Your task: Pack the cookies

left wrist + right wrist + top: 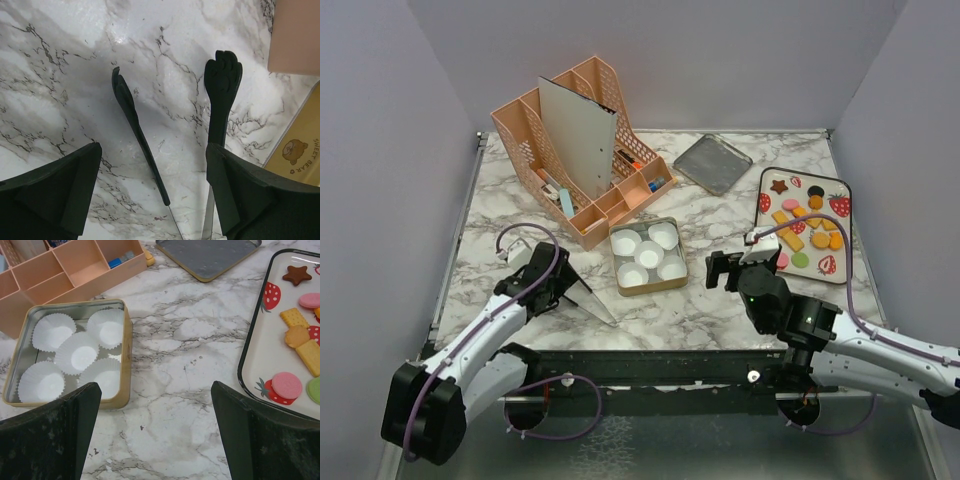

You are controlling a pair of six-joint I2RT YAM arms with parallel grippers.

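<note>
Top view: a marbled desk (720, 310) with one arm at each near corner. The cookies (805, 228) lie on a white strawberry-print tray (842, 250) at the right, with none in the tin. The square tin (645, 290) sits mid-desk and holds white paper cups (648, 255). Its grey lid (712, 163) lies further back. A pink organiser (520, 130) stands behind the tin on the left. The left tool (565, 290) is low over the desk at the left, beside silvery tongs (592, 300). The right tool (717, 270) is between the tin and the tray.

Left wrist view: the left tool (152, 147) has its fingers spread wide. The black tips of the tongs (222, 75), one shaped like a paw, reach out between them over the marble. I cannot tell whether the fingers touch the tongs. A corner of the tin (300, 150) shows at the right.

Right wrist view: the right tool (156, 385) is spread wide and holds nothing. It is over bare marble, with the tin (127, 340) and its cups (75, 350) to the left. The cookies (300, 335) are on the tray (265, 355) to the right.
</note>
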